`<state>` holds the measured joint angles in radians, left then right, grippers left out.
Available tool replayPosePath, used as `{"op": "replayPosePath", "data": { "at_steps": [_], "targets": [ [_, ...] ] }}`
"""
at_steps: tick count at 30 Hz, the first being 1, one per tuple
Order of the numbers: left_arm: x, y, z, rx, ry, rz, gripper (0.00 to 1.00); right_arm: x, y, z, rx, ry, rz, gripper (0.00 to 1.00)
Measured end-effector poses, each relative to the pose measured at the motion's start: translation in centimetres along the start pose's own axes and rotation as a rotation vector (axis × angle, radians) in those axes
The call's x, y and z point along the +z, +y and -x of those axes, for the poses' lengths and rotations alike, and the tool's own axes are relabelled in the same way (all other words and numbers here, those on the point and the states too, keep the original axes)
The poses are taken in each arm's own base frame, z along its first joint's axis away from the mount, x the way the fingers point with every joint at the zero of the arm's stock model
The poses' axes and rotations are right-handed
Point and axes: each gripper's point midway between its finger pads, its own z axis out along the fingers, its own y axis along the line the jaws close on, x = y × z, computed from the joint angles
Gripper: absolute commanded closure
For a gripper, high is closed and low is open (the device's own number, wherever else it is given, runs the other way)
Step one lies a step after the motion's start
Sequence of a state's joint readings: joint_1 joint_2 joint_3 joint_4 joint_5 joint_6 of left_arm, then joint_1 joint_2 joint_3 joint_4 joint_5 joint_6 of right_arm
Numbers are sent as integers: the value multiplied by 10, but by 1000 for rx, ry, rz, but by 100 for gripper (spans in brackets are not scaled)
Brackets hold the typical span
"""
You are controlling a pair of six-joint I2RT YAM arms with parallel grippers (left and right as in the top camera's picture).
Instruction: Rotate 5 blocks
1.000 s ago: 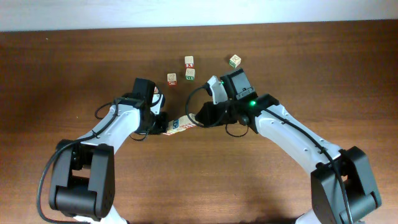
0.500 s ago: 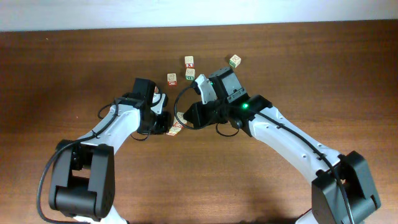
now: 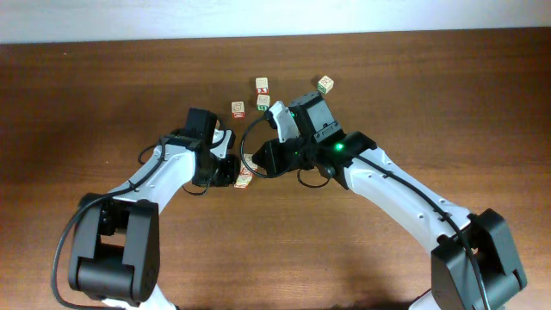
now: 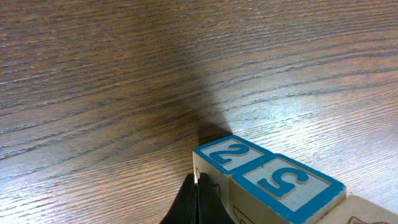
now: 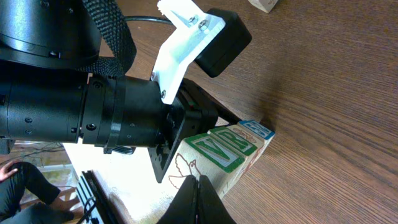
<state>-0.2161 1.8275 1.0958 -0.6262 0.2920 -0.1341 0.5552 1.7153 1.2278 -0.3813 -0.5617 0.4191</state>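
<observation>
Three joined blocks lie between my grippers at the table's middle. In the left wrist view two top faces are blue, a 2 and a 5. My left gripper is shut, its tips against the side of the 2 block. My right gripper is shut too, tips pressing a pale side with a bird drawing, below green-printed faces. From overhead, the left gripper and right gripper flank this row. More blocks sit farther back.
The left arm's black wrist and white camera mount fill the right wrist view close to the row. The wooden table ends at a pale wall strip along the back.
The right arm has swung left toward the left gripper. The row of blocks turned and now shows shorter between the two grippers. Both grippers stayed shut.
</observation>
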Motion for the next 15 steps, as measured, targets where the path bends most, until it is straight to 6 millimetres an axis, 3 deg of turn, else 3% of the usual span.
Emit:
{"op": "replayPosePath", "data": {
  "at_steps": [15],
  "targets": [
    [-1,0,3,-8,-11,-19,100,4,6,2,-17,-14,-4,96]
  ]
}}
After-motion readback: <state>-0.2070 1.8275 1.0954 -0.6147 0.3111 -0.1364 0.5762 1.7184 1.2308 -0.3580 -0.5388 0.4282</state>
